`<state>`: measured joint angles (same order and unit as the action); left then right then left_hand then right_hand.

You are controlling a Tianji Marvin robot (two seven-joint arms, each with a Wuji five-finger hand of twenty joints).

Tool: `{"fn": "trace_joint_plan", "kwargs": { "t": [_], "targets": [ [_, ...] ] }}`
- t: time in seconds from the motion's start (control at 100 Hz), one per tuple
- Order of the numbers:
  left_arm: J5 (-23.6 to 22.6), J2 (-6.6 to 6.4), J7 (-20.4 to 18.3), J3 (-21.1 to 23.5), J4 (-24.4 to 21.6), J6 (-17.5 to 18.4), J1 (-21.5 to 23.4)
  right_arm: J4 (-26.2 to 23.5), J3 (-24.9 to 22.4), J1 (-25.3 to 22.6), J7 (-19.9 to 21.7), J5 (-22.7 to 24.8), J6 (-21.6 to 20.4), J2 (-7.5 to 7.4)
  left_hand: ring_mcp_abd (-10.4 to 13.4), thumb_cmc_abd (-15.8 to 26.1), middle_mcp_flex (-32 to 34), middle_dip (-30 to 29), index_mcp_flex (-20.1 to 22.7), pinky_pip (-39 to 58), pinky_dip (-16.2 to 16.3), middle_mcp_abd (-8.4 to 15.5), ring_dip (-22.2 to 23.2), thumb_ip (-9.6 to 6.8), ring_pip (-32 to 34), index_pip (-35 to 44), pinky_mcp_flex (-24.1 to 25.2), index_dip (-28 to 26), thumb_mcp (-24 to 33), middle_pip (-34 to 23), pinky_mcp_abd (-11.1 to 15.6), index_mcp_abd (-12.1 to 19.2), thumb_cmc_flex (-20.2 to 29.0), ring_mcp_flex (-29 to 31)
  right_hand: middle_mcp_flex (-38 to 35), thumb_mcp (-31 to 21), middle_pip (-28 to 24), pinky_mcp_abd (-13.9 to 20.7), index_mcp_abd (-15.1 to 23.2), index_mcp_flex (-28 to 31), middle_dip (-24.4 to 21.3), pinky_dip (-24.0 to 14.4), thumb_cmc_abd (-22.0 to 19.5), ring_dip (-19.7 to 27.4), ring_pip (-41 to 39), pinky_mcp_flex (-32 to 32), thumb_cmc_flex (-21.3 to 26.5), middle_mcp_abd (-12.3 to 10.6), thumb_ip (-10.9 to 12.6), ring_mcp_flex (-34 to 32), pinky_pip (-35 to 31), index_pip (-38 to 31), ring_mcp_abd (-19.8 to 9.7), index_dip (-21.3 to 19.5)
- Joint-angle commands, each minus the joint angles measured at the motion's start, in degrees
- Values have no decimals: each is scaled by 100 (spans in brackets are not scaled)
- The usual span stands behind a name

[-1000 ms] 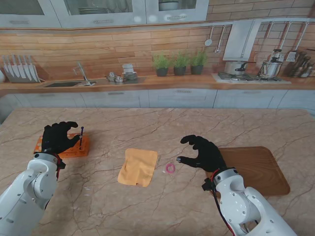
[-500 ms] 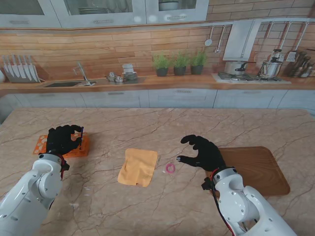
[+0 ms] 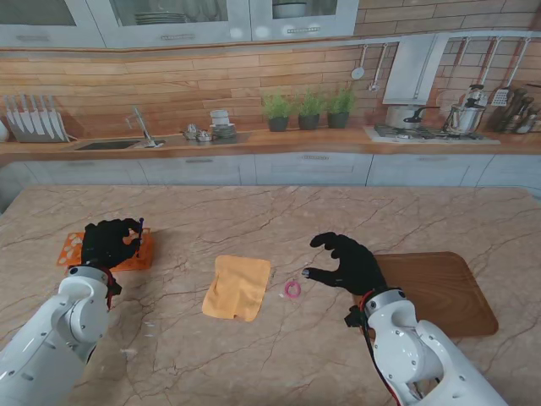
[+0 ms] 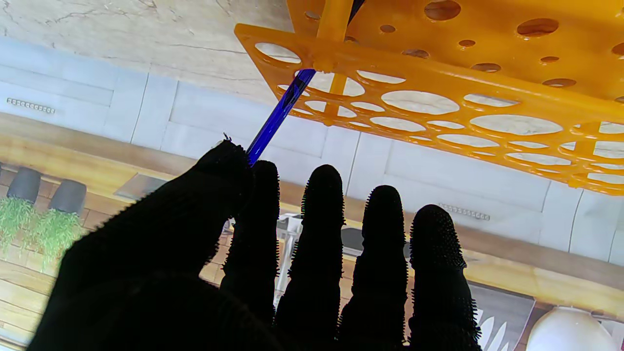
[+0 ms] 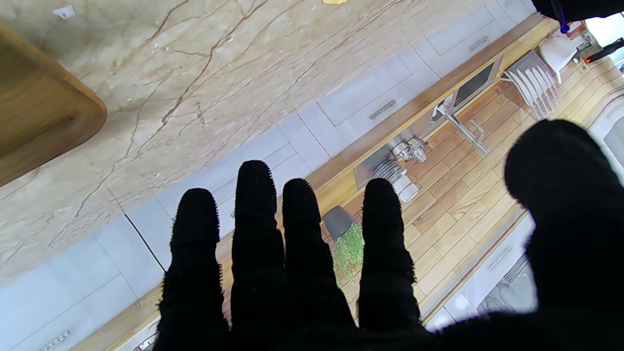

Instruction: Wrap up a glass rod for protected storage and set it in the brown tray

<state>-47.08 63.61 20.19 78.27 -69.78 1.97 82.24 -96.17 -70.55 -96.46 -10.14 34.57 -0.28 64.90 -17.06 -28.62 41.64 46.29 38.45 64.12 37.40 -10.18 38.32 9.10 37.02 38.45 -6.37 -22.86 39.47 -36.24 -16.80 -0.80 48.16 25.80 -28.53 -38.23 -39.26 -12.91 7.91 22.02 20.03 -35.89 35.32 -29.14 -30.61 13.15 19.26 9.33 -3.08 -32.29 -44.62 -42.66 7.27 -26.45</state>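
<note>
- left hand (image 3: 112, 243) in black glove pinches thin blue glass rod (image 4: 275, 119) standing in orange perforated plastic rack (image 4: 438, 83)
- right hand (image 3: 351, 262) hovers empty, fingers spread, beside brown wooden tray (image 3: 448, 292)

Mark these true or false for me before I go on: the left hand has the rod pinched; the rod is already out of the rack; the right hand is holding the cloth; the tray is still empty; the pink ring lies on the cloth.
1. The left hand pinches the blue glass rod. True.
2. The rod is out of the orange rack. False: it passes through a rack hole.
3. The right hand holds the yellow cloth. False: it is open, off the cloth.
4. The brown tray holds nothing. True, where visible.
5. The pink ring lies on the cloth. False: it lies on the table beside it.
</note>
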Motion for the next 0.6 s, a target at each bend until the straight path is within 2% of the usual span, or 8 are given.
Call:
{"fn": "trace_joint_plan", "kwargs": {
  "t": [0.0, 0.17, 0.49, 0.59],
  "targets": [
    [22, 43, 3, -19, 7, -41, 33, -43, 21, -38, -14, 2, 23, 32, -4, -232, 8, 134, 90, 43, -52, 70, -24, 189, 42, 166, 2, 48, -100, 47, -74, 137, 191, 57, -70, 111, 18, 23, 106, 43, 23, -141, 166, -59, -37, -20, 62, -88, 47, -99, 14, 49, -74, -33],
    [52, 59, 64, -43, 27, -83, 29, -60, 25, -50, -26, 3, 48, 35, -28, -165, 123, 231, 133, 38, -81, 57, -24, 183, 85, 302, -9, 100, -312, 89, -99, 135, 360, 115, -73, 109, 18, 19, 111, 56, 22, -139, 165, -58, -37, -25, 52, -85, 47, -98, 12, 53, -72, -34],
    [-24, 42, 68, -36, 40, -107, 43, -69, 44, -56, -38, -17, 78, 41, -35, -123, 267, 276, 138, 25, -107, 74, -28, 149, 115, 370, -4, 129, -373, 136, -119, 150, 440, 201, -76, 99, 23, 17, 106, 81, 20, -137, 148, -57, -34, -33, 27, -80, 48, -90, 13, 57, -69, -36],
    [-34, 38, 56, -56, 57, -117, 26, -70, 54, -59, -54, -30, 96, 47, -43, -57, 462, 325, 207, 11, -128, 139, -30, 134, 146, 459, -3, 151, -439, 217, -138, 174, 498, 297, -83, 96, 22, 11, 103, 84, 20, -137, 134, -56, -30, -38, 19, -78, 48, -84, 14, 64, -76, -35]
  ]
}}
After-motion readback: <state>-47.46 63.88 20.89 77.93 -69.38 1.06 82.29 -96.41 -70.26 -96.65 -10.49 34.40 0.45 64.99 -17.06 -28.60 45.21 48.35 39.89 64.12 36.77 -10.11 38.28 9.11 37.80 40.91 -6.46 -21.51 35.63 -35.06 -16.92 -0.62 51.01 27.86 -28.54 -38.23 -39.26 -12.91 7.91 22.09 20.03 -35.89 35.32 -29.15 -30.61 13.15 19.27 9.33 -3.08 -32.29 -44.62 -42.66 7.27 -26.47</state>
